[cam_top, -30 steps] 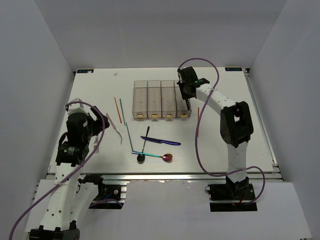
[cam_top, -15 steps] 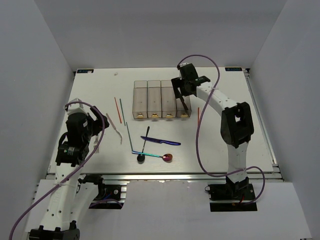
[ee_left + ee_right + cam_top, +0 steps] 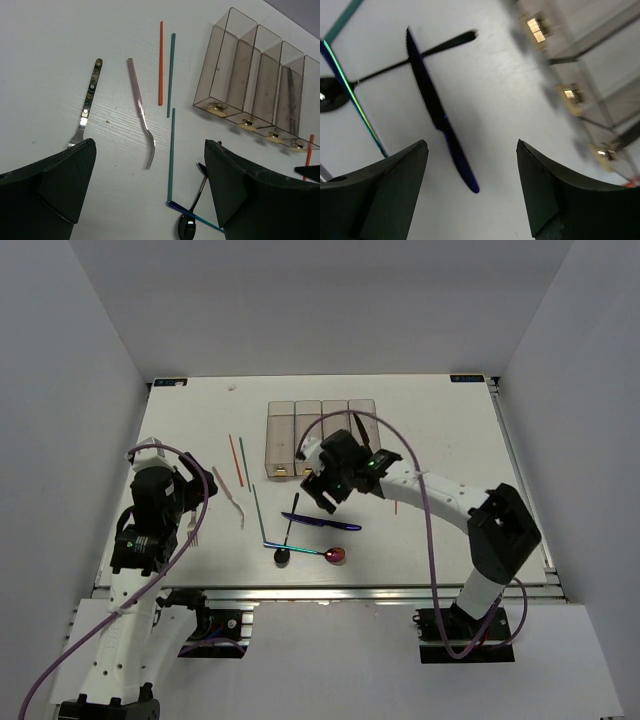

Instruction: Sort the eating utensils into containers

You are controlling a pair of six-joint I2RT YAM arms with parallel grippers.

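Note:
The containers, four clear bins in a row, stand at the back centre. A dark knife lies in one of the right-hand bins. My right gripper hangs open just above the blue knife, which lies on the table untouched. The black spoon and iridescent red spoon lie in front of it. My left gripper is open and empty over a pale fork. A dark-handled fork, red chopstick and two green chopsticks lie close by.
Another red chopstick lies right of the bins, partly under my right arm. The right arm's purple cable loops over the bins. Grey walls enclose the white table on three sides.
My right gripper opened over the right-hand bin, left a dark knife there, then swung forward and left to hover over the blue knife. The left arm stayed still.

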